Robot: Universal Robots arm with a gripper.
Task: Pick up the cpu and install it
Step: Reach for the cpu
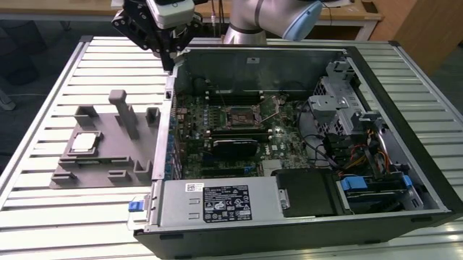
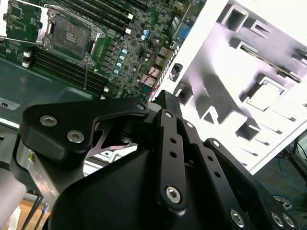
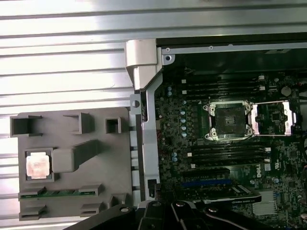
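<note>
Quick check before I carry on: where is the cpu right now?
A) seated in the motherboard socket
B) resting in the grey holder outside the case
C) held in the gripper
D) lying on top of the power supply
B: the cpu lies flat in its recess on the grey holder, and in the first wrist view the motherboard socket stands open and empty.

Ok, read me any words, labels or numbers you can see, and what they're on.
None can be read out.
Black label on the grey metal box: print too small.
White sticker beside it: too small.
Small sticker on the case wall: blurred.
Motherboard markings: too small.
</note>
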